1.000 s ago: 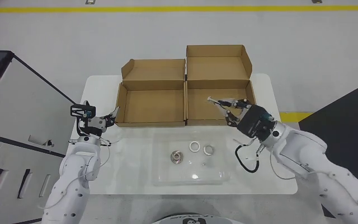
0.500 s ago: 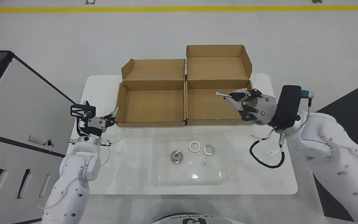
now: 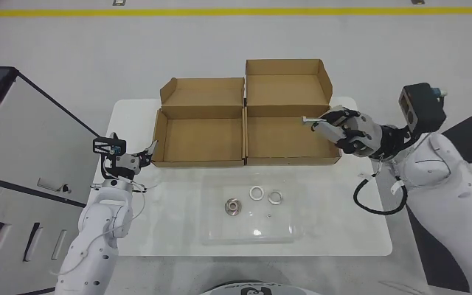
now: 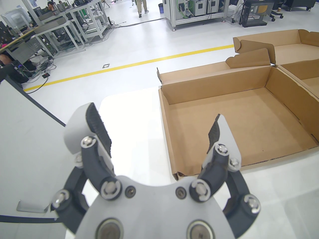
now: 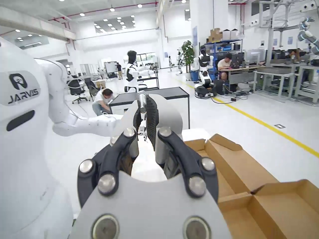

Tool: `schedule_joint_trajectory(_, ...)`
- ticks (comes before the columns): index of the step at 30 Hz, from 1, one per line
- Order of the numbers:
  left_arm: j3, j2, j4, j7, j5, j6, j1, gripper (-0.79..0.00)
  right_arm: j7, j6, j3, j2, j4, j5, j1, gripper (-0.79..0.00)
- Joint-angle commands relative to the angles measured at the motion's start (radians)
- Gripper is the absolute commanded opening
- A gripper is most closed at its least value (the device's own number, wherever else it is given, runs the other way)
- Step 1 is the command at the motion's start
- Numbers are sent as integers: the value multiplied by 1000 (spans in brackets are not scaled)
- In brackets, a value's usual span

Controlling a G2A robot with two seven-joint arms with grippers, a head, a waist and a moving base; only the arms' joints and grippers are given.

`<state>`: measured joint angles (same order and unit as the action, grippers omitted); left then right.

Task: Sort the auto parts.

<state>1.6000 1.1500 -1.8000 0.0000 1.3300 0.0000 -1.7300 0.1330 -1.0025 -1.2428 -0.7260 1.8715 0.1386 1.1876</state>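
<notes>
Your right end effector (image 5: 144,109) is pinched shut on a slim metal pin (image 5: 142,101), held above the right side of the right cardboard box (image 3: 284,140). That is presumably the bin for this part type, but the pin is being carried away to the right. Your left end effector (image 4: 157,125) is wide open and empty, parked well left of that box beside the left box (image 3: 199,140), likely to stay out of the way. The rings (image 3: 256,193) and a hub (image 3: 233,206) lie unsorted on the bench (image 3: 177,221) in front of that box.
</notes>
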Motion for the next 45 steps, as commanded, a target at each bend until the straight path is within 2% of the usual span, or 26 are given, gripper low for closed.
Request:
schedule_joint_trajectory(1,0,0,0,0,0,0,0,0,36,-10,20,-2,-1,-70,-26,-785)
schedule_joint_trajectory(11,0,0,0,0,0,0,0,0,229,-10,73,-6,26,-347,-110,-785)
schedule_joint_trajectory(19,0,0,0,0,0,0,0,0,391,-10,67,-21,57,-541,-136,-785)
schedule_joint_trajectory(33,0,0,0,0,0,0,0,0,675,-10,15,-88,110,-879,-127,-785)
schedule_joint_trajectory(45,0,0,0,0,0,0,0,0,675,-10,76,-141,126,-952,-170,-785)
